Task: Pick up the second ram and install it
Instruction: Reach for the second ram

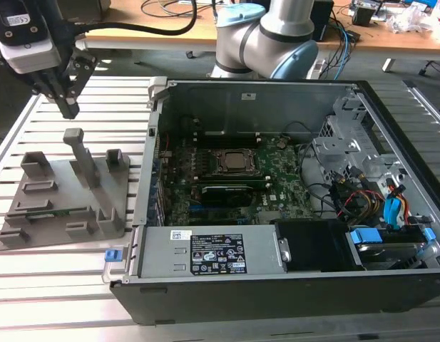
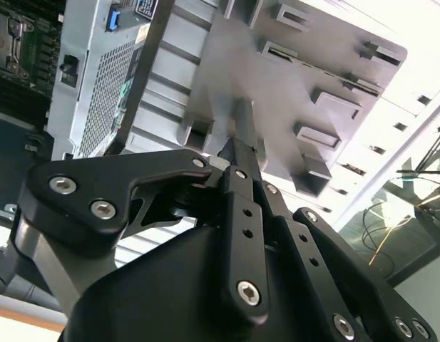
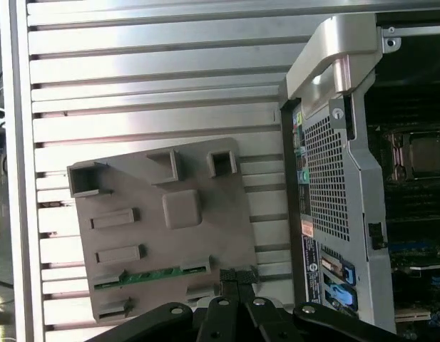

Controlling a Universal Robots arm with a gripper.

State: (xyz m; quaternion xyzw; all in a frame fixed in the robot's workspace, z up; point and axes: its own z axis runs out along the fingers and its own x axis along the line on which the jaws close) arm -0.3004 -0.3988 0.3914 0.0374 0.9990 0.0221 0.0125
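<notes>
Your black, angular gripper (image 1: 68, 107) hangs over the matte grey plastic holder tray (image 1: 63, 179), and its slim fingers look pressed together with nothing between them. The second ram (image 3: 144, 274), a thin, narrow green circuit-board stick, sits on edge in a slot of that tray. The tray lies on the ribbed aluminium table (image 1: 59, 288), just beside the open computer case (image 1: 242, 94) with its perforated steel wall.

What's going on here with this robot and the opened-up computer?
The robot arm's gripper hangs over the grey holder tray, on the exterior view's left of the open computer case, its fingers shut on nothing. The second ram, a thin green stick, lies in a slot of that tray, not yet picked up.
</notes>
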